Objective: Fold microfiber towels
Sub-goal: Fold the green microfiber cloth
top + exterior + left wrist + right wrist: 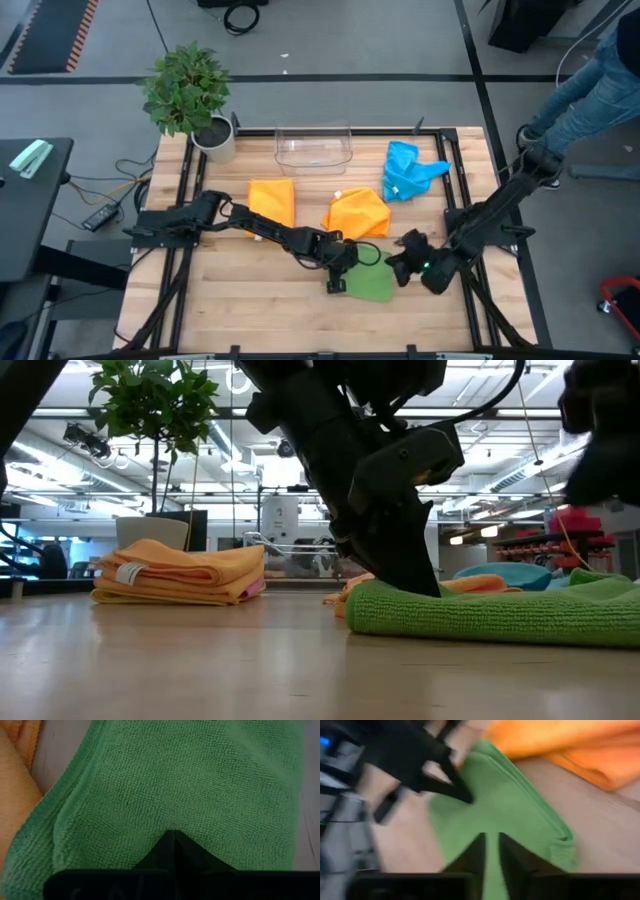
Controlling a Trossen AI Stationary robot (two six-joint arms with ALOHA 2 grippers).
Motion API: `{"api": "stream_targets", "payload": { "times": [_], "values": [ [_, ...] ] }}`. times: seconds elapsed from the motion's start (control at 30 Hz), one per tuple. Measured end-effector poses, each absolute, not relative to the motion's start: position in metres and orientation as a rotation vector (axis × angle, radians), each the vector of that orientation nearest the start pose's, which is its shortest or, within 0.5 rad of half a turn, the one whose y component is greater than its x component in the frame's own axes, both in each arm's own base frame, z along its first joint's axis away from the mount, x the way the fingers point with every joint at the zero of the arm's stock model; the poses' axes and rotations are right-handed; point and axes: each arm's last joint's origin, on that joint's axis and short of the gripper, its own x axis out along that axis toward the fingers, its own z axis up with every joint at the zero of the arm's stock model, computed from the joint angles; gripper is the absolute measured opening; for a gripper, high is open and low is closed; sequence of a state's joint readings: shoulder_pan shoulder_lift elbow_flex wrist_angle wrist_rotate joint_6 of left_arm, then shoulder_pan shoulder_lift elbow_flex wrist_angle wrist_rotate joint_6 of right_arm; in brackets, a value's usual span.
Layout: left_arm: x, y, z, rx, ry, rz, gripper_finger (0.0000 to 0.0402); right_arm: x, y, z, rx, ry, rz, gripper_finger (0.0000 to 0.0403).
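Observation:
A green microfiber towel [375, 286] lies folded flat near the table's front, its thick folded edge [352, 610] toward the left. My left gripper [337, 280] is shut and comes down on the towel's left part [173, 836]. My right gripper [403, 262] hovers well above the towel's right side, its fingers a little apart [492, 847] with nothing between them. Farther back lie a folded orange towel [272, 201], a crumpled orange towel [357, 213] and a crumpled blue towel [408, 170]. My left gripper meets the green towel's top near its left edge [425, 592], slanting down from the table's left. Its shut fingers [165, 851] hide the place of contact, so I cannot tell how many layers they have. The towel lies flat on the table.
A clear plastic bin [313, 147] stands at the far middle and a potted plant [190, 95] at the far left corner. A person's legs [600, 80] show beyond the far right corner. Bare wood lies along the front left of the table [230, 300].

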State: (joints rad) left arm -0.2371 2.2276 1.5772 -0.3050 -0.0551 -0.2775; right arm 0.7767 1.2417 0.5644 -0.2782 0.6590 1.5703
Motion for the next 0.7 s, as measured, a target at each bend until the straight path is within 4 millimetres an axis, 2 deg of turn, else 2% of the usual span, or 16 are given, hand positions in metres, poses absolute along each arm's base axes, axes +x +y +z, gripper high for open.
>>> {"api": "stream_targets", "payload": {
  "times": [0.03,0.1,0.23,0.43,0.57,0.7],
  "values": [
    [0.456,-0.108,0.133,-0.116,0.96,-0.035,0.0005,0.169,0.141,0.165,0.853,0.612,-0.456,0.0031],
    [0.456,-0.108,0.133,-0.12,0.961,-0.034,0.001,0.173,0.145,0.149,0.846,0.64,-0.499,0.0012],
    [0.455,-0.108,0.133,-0.122,0.969,-0.034,0.0015,0.174,0.148,0.129,0.845,0.705,-0.564,0.0005],
    [0.454,-0.109,0.132,-0.146,0.98,-0.053,0.0008,0.169,0.143,0.112,0.811,0.757,-0.687,0.0003],
    [0.454,-0.109,0.132,-0.154,0.985,-0.049,0.0016,0.166,0.14,0.114,0.811,0.753,-0.725,0.0003],
    [0.454,-0.109,0.132,-0.153,0.987,-0.049,0.0007,0.163,0.142,0.136,0.858,0.653,-0.658,0.0002]
  ]
}}
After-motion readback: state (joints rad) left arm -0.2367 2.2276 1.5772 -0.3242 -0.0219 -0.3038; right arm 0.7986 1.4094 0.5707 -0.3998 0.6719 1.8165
